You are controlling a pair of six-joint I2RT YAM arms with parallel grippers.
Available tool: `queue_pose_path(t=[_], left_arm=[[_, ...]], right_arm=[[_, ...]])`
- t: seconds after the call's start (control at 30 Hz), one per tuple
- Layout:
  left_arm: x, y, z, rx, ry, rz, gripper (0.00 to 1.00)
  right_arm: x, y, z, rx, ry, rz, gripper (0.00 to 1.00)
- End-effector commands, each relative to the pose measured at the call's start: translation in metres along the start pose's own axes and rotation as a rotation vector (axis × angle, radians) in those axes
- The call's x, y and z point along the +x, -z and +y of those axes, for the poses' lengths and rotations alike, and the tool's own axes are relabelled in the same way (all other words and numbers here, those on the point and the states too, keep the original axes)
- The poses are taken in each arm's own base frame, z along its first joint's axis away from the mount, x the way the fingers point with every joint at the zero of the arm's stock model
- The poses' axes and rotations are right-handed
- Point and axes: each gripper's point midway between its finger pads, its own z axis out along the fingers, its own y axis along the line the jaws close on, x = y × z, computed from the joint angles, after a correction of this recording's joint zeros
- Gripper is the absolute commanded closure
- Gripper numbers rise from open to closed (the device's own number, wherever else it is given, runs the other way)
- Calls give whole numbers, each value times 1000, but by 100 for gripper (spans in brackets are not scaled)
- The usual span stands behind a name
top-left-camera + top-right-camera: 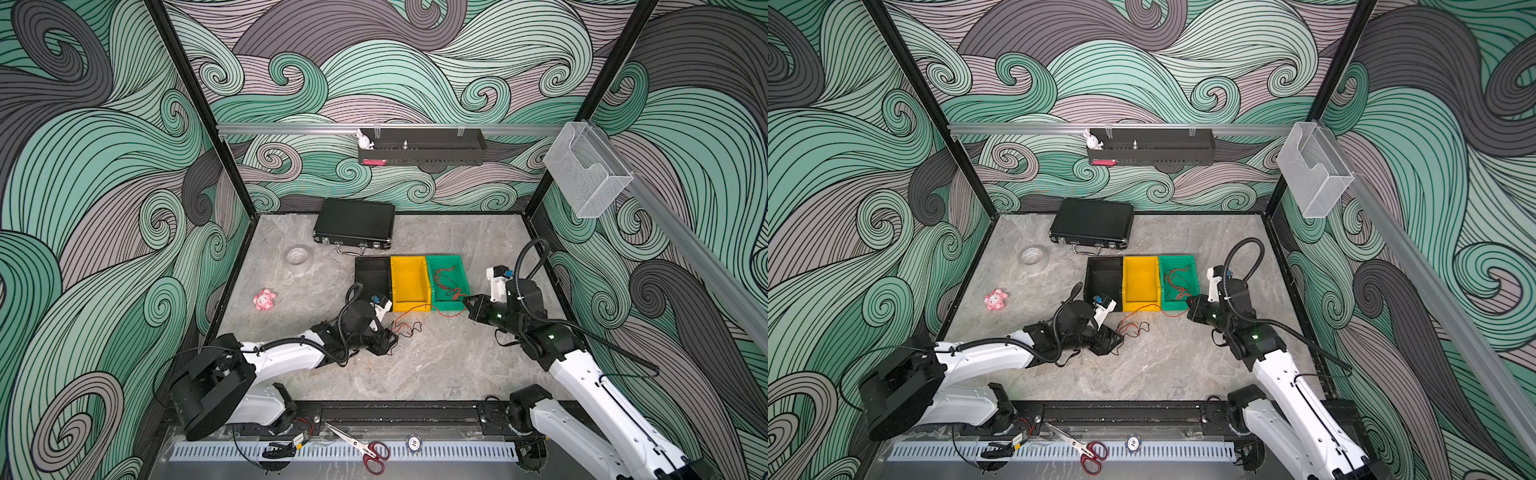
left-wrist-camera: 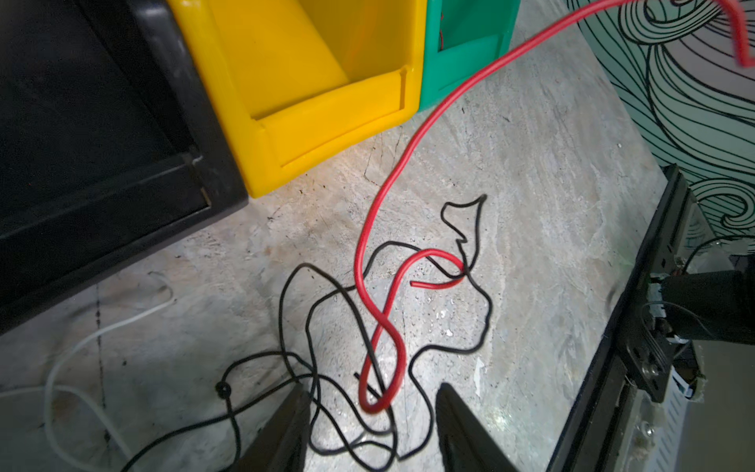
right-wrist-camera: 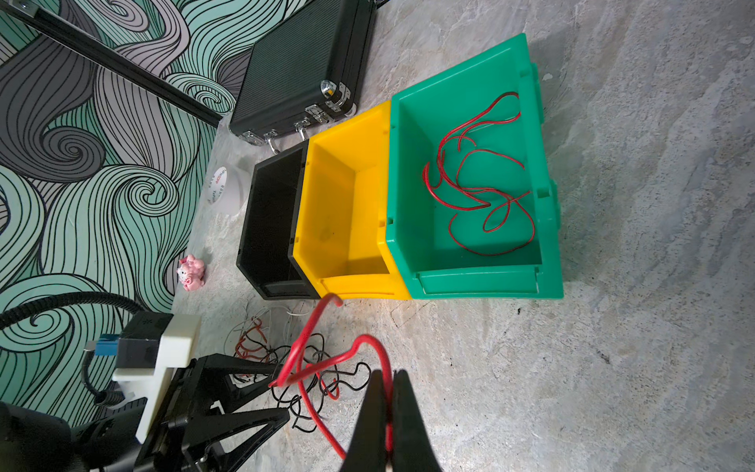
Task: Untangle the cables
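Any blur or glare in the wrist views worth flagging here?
Left wrist view: the red cable smears out of focus toward the picture's corner, and glare whitens the table by the left gripper. Right wrist view: evenly lit, green bin crisp.

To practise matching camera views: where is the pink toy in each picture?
Top view: toy left of the black bin, apart from it.
Top view: same spot.
Left wrist: not in it.
Right wrist: toy between black bin and wall.
Shared landmark: yellow bin.
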Motion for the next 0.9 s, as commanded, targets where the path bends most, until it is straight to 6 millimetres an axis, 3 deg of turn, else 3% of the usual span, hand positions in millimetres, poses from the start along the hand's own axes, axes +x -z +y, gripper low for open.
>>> queue_pose_path(t=[0.0,0.3,0.57,0.7,0.87], left_arm=[[1,-6,-5,28,-14,-5,50],[7,-14,-10,70,-2,12,57],[20,-21,-2,38,21,75,79],[20,-16,2,7,25,69,96],[17,-5,10,-45,30,47,99]], right_arm=[[-2,-1,4,-19,4,-4,97],[0,-4,3,-15,2,11,97],[-5,-4,5,-22,12,-10,97],[-5,-4,-1,9,25,-18,97],[-2,-1,-15,82,43,-8,97]])
